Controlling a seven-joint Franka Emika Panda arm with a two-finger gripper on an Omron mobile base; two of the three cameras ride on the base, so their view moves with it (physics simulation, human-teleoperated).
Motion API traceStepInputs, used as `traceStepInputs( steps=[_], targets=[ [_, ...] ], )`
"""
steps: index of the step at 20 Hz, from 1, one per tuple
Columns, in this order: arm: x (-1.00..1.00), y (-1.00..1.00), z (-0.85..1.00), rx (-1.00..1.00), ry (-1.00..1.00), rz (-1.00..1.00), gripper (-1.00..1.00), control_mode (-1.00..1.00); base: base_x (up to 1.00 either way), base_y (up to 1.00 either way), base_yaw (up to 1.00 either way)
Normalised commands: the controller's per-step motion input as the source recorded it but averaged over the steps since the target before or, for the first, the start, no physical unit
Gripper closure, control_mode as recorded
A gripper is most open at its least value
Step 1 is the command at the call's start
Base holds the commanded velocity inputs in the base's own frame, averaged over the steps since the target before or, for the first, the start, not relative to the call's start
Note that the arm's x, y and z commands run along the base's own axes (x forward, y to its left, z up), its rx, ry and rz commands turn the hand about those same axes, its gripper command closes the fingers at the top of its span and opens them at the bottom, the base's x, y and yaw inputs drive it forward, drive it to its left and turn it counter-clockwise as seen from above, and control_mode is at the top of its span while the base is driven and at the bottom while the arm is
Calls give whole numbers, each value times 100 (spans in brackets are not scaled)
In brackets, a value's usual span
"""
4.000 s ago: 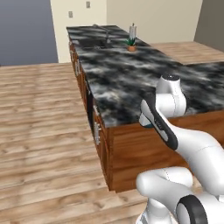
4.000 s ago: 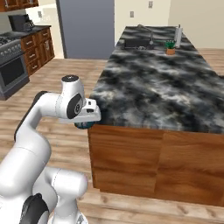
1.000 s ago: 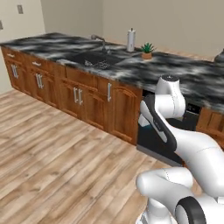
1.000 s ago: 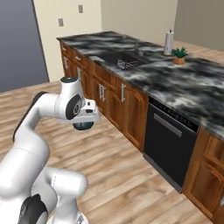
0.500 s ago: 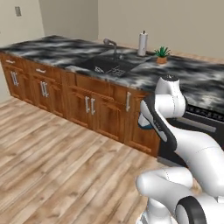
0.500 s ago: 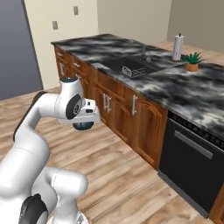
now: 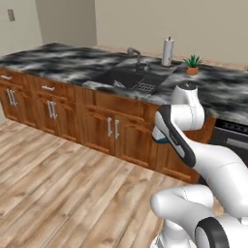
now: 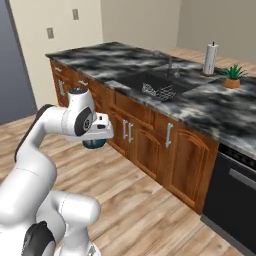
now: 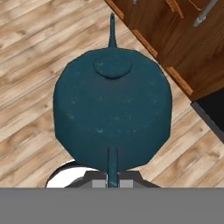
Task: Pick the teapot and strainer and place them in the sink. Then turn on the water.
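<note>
While my gripper (image 8: pixel 94 143) clamps one squat, matte teal teapot (image 9: pixel 112 109), I count one black rectangular sink (image 7: pixel 127 79).

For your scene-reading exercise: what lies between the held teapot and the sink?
In the right base view, the teapot hangs over wood floor; the wooden cabinet fronts and counter edge separate it from the sink.

Readable text: none anywhere
Teapot (image 9: pixel 112 109): plain teal surface, no label or brand
Dishwasher (image 8: pixel 234 196): black front, no lettering
Paper towel roll (image 8: pixel 210 58): blank white
</note>
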Motion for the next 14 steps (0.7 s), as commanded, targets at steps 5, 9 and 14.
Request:
traceStepInputs(
  steps=[5,9,14],
  targets=[
    [0,0,0,0,0,0,100,100,61,93,-30],
    [0,0,0,0,0,0,100,100,54,78,-32],
    [0,0,0,0,0,0,100,100,52,81,-34]
  ],
)
